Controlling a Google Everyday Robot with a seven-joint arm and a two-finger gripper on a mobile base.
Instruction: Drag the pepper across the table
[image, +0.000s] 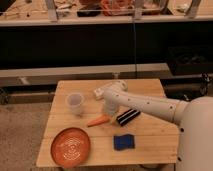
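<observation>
The pepper (98, 120), a slim orange tapered piece, lies on the light wooden table (150, 131) near its middle, pointing left. My gripper (109, 110) hangs down from the white arm (145, 104), which reaches in from the right. The gripper is right at the pepper's right end; I cannot tell whether it touches it.
A clear plastic cup (75, 104) stands left of the gripper. A round orange plate (71, 146) sits at the front left. A blue sponge (123, 142) lies at the front, and a black striped object (128, 117) lies right of the gripper. A shelf unit stands behind the table.
</observation>
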